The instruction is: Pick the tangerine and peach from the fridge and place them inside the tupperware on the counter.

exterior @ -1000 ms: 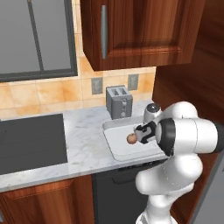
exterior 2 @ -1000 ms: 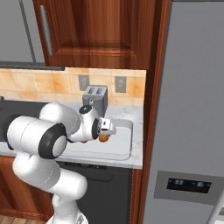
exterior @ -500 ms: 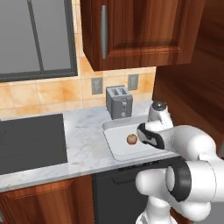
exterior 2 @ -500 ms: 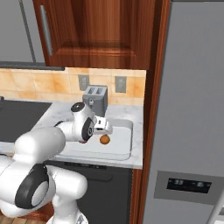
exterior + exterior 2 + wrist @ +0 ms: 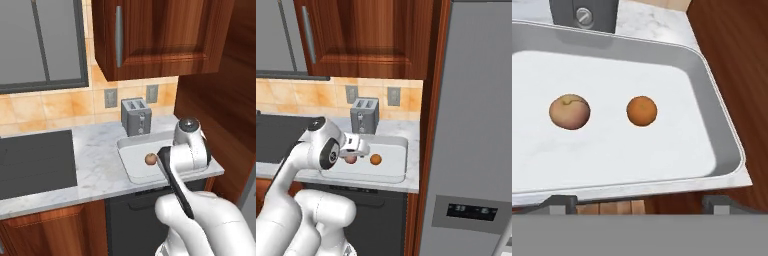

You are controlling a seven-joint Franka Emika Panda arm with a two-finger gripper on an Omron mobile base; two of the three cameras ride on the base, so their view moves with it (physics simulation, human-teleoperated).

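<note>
Hand view looks down into the tupperware (image 5: 722, 135), where the peach (image 5: 569, 111) and the tangerine (image 5: 642, 110) lie apart on its white floor. Its fingertips (image 5: 559, 202) stand spread wide at the near rim, holding nothing. Right base view shows the gripper (image 5: 356, 146) just above the peach (image 5: 350, 159), the toaster (image 5: 364, 114) behind on the counter (image 5: 411, 182) and the shut fridge (image 5: 476, 125) to the right.

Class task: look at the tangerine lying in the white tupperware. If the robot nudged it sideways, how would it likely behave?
The tangerine is round and rests loose on the flat floor of the tupperware, so it would probably roll. It lies apart from the peach, so it might roll into it. The raised rim would likely stop it.
</note>
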